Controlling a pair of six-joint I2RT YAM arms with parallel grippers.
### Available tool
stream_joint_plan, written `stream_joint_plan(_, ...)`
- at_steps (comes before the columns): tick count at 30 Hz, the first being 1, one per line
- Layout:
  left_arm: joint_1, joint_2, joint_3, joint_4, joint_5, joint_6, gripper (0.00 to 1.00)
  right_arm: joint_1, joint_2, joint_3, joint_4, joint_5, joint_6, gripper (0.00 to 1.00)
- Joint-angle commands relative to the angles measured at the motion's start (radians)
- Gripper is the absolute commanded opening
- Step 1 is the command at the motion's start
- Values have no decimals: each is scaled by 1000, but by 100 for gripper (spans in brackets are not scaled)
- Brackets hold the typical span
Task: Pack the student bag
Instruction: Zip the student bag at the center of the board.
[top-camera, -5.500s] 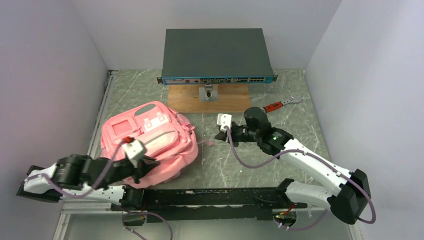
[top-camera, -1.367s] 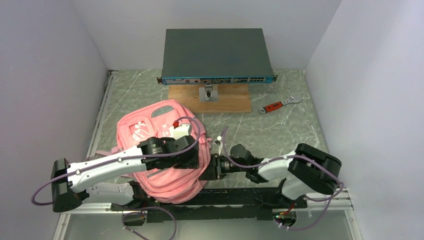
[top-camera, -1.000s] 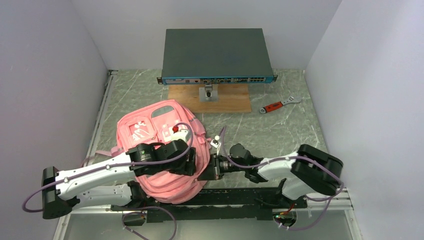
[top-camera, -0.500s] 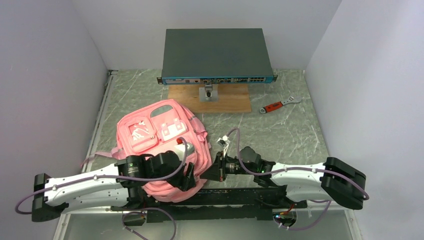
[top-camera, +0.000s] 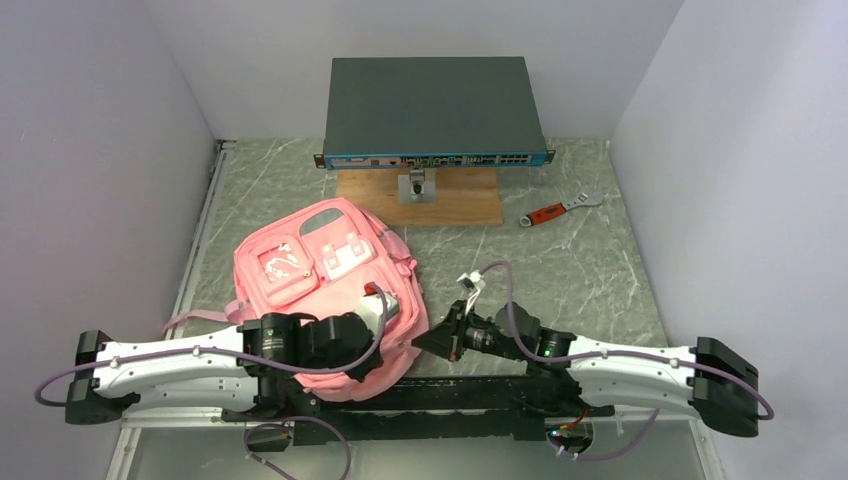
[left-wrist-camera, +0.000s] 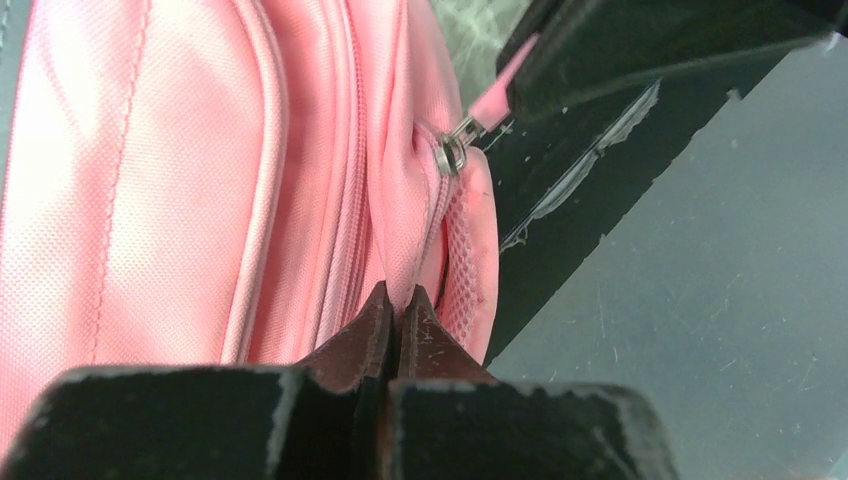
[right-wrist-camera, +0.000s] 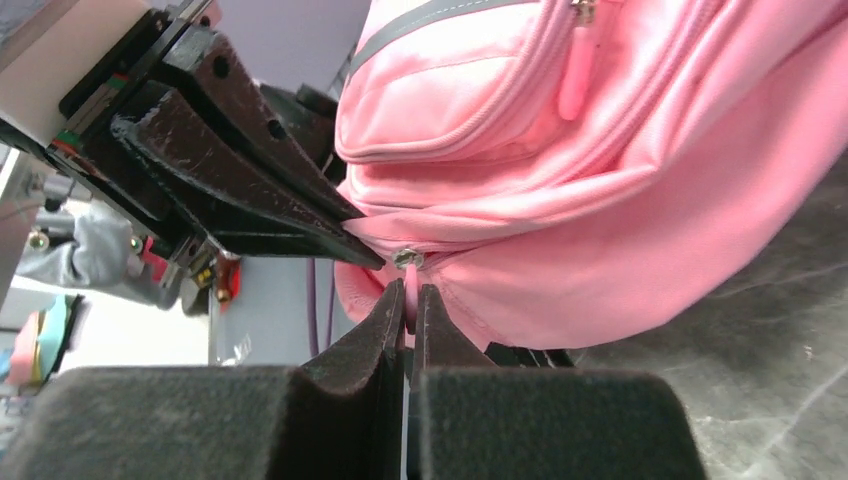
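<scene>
The student bag, a soft light-pink backpack, lies front pockets up at the near left of the table. My left gripper sits at its near right corner, shut on a fold of bag fabric beside the zip. Just past that fold is the metal zip slider. Its pink pull tab runs into my right gripper, which is shut on the tab. In the right wrist view the tab sits between the pads, below the slider.
A dark network switch stands on a wooden board at the back. A red-handled wrench lies at the back right. The black base rail runs along the near edge, right beside both grippers. Walls close in left and right.
My left gripper has closed on the bag's fabric after moving toward the near edge. The right arm has stretched lower and flatter, still holding the zip pull.
</scene>
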Motion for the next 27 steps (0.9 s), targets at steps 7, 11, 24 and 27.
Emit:
stream_joint_plan(7, -95, -132, 45, -34, -54, 125, 0, -284, -80, -2, -175, 278, -197, 0)
stream_joint_plan(11, -107, -177, 60, -43, -41, 162, 0, -360, 21, 71, -150, 295, -278, 0)
stream_joint_plan(24, -110, -329, 137, -124, -6, 222, 0, -458, 586, 386, 193, 279, -406, 0)
stream_joint_plan(27, -110, -369, 138, -97, -10, 233, 0, -446, 685, 446, 240, 306, -372, 0)
